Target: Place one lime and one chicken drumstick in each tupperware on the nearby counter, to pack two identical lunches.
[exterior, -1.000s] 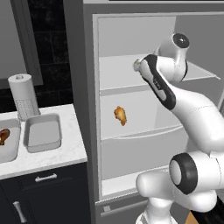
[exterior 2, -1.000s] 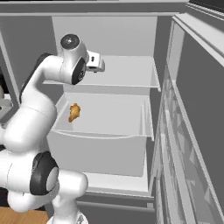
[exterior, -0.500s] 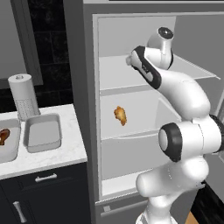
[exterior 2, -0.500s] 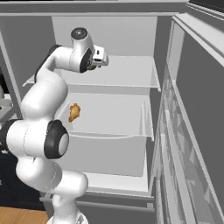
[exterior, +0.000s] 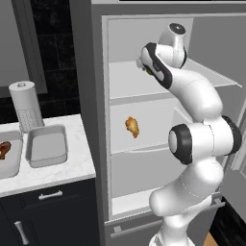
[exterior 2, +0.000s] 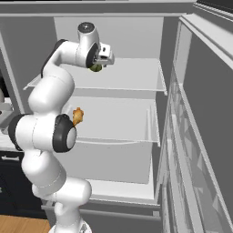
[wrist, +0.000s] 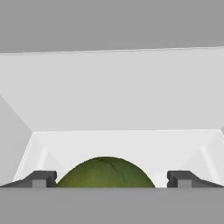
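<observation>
Pincer (wrist: 112, 179) spread wide astride the lime (wrist: 106, 173) on the upper fridge shelf (exterior 2: 132, 75), nothing clamped (jaws set apart to admit the fruit before closing).

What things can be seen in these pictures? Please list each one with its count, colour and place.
lime: one, green, upper fridge shelf, between the open fingertips
chicken drumstick: one, golden brown, middle fridge shelf
second drumstick: one, reddish brown, in the left tupperware
tupperware: two, light grey, on the counter; the right one holds nothing
paper towel roll: one, white, behind the trays
fridge: one, grey, door open
gripper: one, open, around the lime
</observation>
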